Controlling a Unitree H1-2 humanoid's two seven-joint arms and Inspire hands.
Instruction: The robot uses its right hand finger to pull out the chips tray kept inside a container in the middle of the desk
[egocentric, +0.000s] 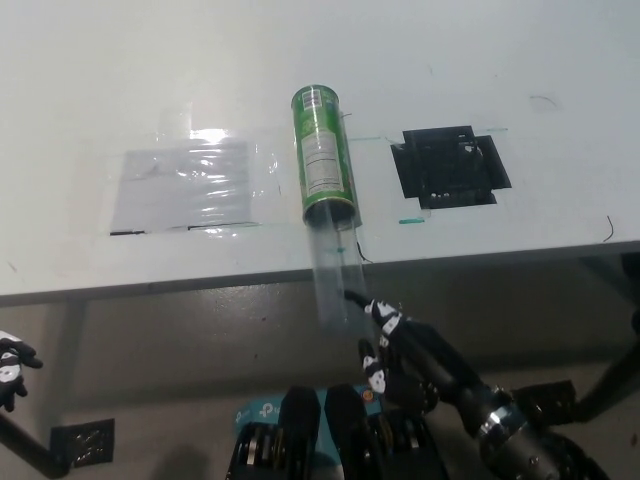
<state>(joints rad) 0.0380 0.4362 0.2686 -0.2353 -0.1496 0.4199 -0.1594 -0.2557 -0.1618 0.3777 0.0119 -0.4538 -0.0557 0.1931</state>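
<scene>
A green chips container (323, 150) lies on its side in the middle of the white desk (120, 70), its open end facing the front edge. A clear plastic tray (335, 262) sticks out of that end and reaches past the desk's edge. My black right hand (400, 352) is below the desk edge, one finger stretched out with its tip hooked at the tray's near end, the other fingers curled. Only part of my white left hand (12, 362) shows at the lower left edge, resting away from the desk.
A clear plastic sheet (185, 183) is taped flat to the desk left of the container. A black taped square (450, 166) lies to its right. A thin black wire (608, 228) hangs at the desk's right front edge.
</scene>
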